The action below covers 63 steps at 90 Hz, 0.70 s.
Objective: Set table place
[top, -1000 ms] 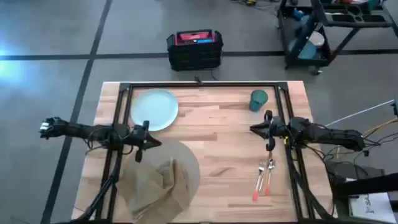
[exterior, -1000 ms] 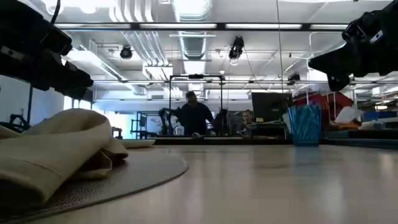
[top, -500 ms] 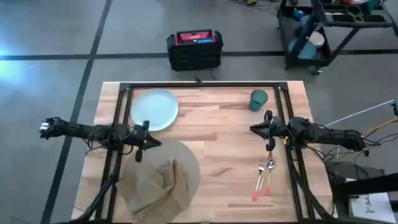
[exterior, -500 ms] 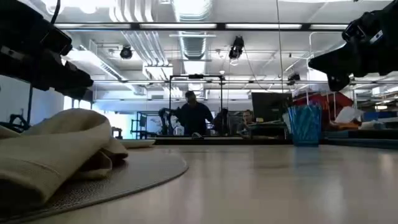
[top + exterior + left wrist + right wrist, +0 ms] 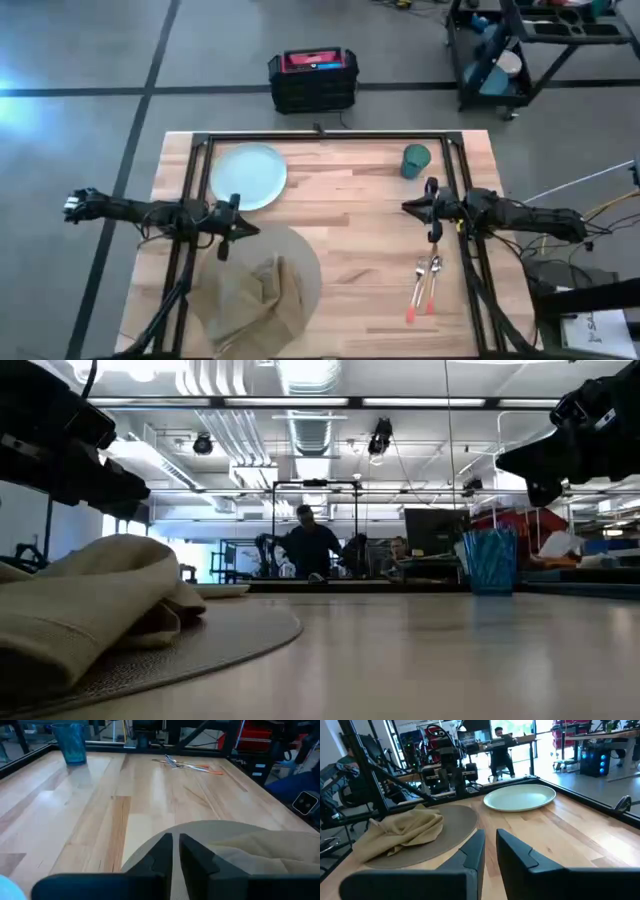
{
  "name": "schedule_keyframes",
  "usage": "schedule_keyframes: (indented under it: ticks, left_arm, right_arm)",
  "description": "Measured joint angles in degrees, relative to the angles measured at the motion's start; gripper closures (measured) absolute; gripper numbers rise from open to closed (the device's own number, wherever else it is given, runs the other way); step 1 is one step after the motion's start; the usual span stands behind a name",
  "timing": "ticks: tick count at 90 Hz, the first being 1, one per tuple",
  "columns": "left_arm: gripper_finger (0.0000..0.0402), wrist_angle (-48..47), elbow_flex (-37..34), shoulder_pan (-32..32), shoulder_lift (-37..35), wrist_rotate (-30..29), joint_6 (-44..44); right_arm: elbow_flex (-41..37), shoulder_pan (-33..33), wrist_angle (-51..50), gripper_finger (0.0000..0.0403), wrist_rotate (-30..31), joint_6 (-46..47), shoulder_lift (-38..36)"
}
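Nothing moved; both end effectors pressed together, holding nothing; napkin on mat; cup contents unclear.

**Table layout, overhead**

Plate far left of table, cup far right, well apart. Round mat at near left edge, just before the plate; crumpled napkin on the mat. Fork and knife side by side, near right. Left gripper above mat's far edge; right gripper between cup and cutlery. Crate and cart on floor behind table
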Motion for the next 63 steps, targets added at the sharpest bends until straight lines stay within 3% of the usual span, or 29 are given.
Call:
schedule_keyframes:
  ticks: [13,23,36,52,63]
  left_arm:
    - [0.0381,0.9,0.0,0.1,0.0,-1.0,-1.1]
    - [0.0381,2.5,0.0,0.1,0.0,-5.4,-1.6]
    - [0.0381,7.8,0.0,0.1,0.1,-5.7,-7.3]
    - [0.0381,15.0,0.0,0.1,0.3,-5.7,-12.1]
    - [0.0381,21.8,0.0,0.1,0.5,-6.1,-12.2]
  right_arm:
    - [0.0,0.0,0.0,0.0371,0.0,0.0,0.0]
    - [0.0,0.0,0.0,0.0371,0.0,0.0,0.0]
    - [0.0,0.0,1.7,0.0371,0.0,0.1,0.0]
    - [0.0,0.0,2.5,0.0371,0.1,13.4,0.0]
    - [0.0,0.0,3.8,0.0371,4.8,17.0,0.0]
